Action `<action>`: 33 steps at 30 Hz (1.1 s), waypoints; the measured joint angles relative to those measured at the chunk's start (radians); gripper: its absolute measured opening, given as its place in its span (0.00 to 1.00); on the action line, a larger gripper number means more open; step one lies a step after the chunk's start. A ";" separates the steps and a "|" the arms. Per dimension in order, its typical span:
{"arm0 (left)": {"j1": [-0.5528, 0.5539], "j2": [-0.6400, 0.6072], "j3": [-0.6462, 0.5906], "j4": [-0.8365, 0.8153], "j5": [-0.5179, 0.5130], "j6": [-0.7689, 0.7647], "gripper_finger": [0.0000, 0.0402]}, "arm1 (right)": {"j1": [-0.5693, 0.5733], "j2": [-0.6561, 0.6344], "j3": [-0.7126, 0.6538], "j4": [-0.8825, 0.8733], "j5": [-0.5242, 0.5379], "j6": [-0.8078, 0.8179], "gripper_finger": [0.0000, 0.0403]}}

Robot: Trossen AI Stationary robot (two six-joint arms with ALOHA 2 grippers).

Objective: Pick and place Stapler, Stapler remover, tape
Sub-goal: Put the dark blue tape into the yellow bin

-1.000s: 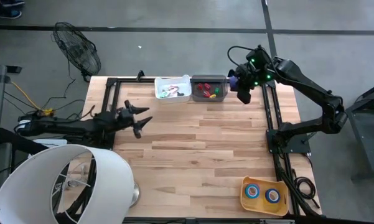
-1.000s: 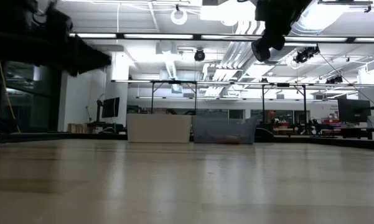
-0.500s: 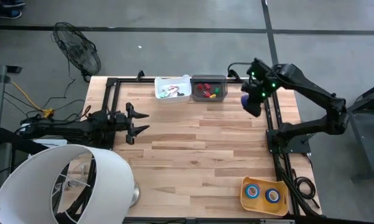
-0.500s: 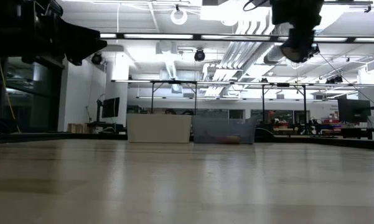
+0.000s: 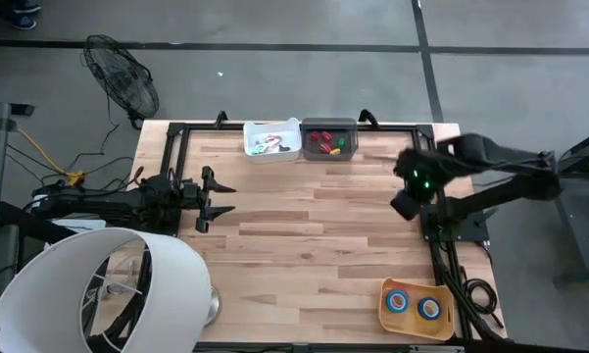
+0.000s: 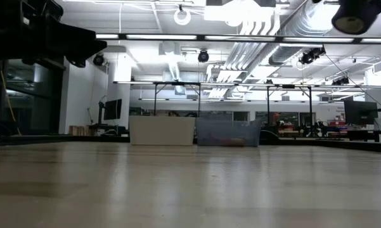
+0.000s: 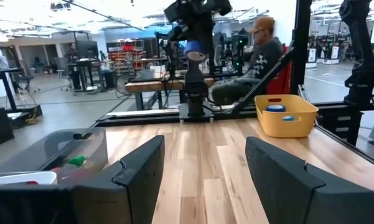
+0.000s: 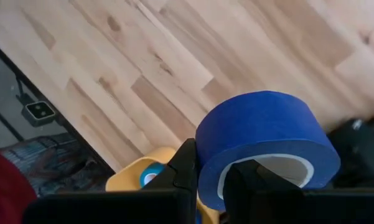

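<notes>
Your right gripper [image 8: 210, 180] was pinched shut on the tape [image 8: 264, 146], a smooth blue roll with a pale inner core, its dark fingers [image 8: 182, 174] clamping the roll's wall. In the overhead frame that gripper [image 5: 408, 201] hung at centre right, over the table's [image 5: 304, 255] right edge. The table was pale wood planks with visible grain, framed by black rails.

Below it, in the lower right corner, sat a yellow tub [image 5: 384, 306], rounded and plastic-looking, holding two more blue rolls. At upper centre stood a white bin [image 5: 272, 140] and, beside it, a clear bin [image 5: 330, 139] with red and green bits inside.

Your left gripper [image 5: 210, 191] waited at centre left, its angular black fingers [image 7: 140, 177] spread apart with nothing between them.
</notes>
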 joint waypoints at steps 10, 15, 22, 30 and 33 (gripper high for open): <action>0.000 0.000 0.000 -0.010 0.003 -0.010 0.55 | 0.511 0.069 0.000 0.066 0.205 0.524 0.08; 0.000 0.000 0.000 -0.010 0.003 -0.010 0.55 | 0.713 0.151 0.000 0.077 0.230 0.767 0.08; 0.000 0.000 -0.001 -0.010 0.003 -0.010 0.55 | 0.923 0.291 0.000 0.176 0.252 1.025 0.08; 0.000 0.000 -0.001 -0.009 0.002 -0.011 0.55 | 1.030 0.435 0.000 0.224 0.240 1.183 0.08; 0.000 0.000 -0.001 -0.009 0.002 -0.011 0.55 | 1.052 0.477 0.000 0.263 0.228 1.225 0.08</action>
